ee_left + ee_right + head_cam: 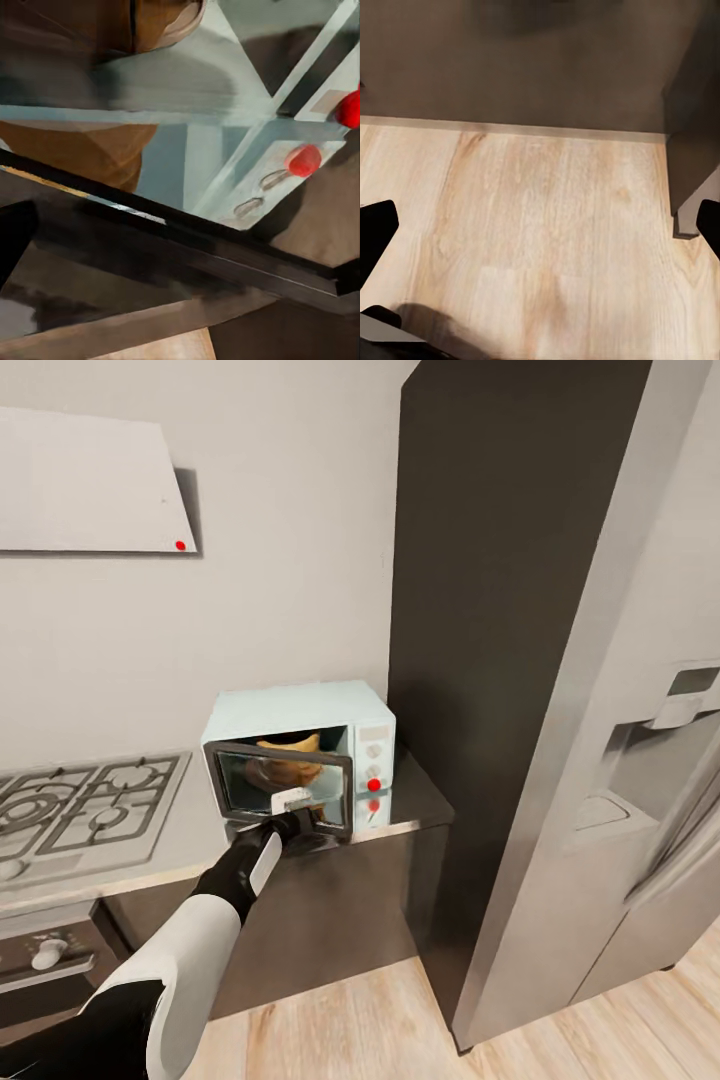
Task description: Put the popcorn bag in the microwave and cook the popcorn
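The bag (pixel 290 755) is seen inside the microwave (pixel 300 755), at about 11 o'clock of the half-closed door (pixel 283 785); in the left wrist view its brown paper (pixel 82 150) is glimpsed through the opening. The door is judged to be partly swung so that it can be pushed shut before heating. The left gripper (pixel 292 822) is placed against the door's lower edge, at 6 o'clock of the glass, apparently to press it closed; whether its fingers are spread or pressed together cannot be told, since only dark tips at the frame edges are shown. The red knob (pixel 374 784) sits at 3 o'clock of the door and is probably to be turned next.

The right gripper (pixel 540 225) is held low over the floor (pixel 547 225), its dark fingertips (pixel 375 232) spread wide with nothing between them, evidently parked out of the way.

The microwave stands on the grey countertop (pixel 420 800), with a hob (pixel 80 810) at its 9 o'clock and a tall dark-sided steel fridge (pixel 620 810) at 3 o'clock. Grey walls and light wood flooring are shown.
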{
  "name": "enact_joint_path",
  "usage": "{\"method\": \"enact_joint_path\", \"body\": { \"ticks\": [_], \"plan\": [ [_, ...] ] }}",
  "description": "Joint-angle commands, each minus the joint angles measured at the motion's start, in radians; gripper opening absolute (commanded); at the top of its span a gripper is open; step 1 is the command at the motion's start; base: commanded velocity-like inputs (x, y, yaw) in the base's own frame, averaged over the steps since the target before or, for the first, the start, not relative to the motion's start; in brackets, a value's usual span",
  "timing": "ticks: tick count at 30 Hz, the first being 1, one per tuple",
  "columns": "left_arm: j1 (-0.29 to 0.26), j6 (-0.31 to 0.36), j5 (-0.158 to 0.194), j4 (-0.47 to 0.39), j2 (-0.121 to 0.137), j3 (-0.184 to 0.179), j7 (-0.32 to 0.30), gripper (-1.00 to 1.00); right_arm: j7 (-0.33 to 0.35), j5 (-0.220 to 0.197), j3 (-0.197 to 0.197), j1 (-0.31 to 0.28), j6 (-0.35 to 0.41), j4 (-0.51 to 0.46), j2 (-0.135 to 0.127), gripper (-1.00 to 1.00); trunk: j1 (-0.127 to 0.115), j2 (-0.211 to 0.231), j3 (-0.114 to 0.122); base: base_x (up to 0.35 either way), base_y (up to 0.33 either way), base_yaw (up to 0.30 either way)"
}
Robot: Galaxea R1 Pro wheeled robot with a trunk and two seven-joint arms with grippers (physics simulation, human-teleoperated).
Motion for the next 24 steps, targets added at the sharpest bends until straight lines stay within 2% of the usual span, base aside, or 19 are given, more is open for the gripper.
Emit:
{"method": "enact_joint_path", "body": {
  "ticks": [1,18,24],
  "plan": [
    [-0.003,0.008,0.006,-0.002,-0.001,0.006,-0.001,1.0,-0.001,-0.005,0.002,0.0,-0.002,0.01,-0.001,1.0,0.001,-0.001,-0.001,0.311,0.0,0.0],
    [0.001,0.005,0.006,-0.002,-0.001,0.009,-0.001,1.0,0.009,-0.005,0.002,0.0,-0.002,0.013,-0.001,1.0,0.001,-0.001,-0.001,0.068,-0.007,0.0],
    [0.001,0.005,0.006,-0.002,-0.001,0.008,-0.001,1.0,0.01,-0.008,0.002,0.0,-0.001,0.013,-0.001,1.0,0.001,-0.001,-0.001,0.153,-0.133,0.0]
  ]
}}
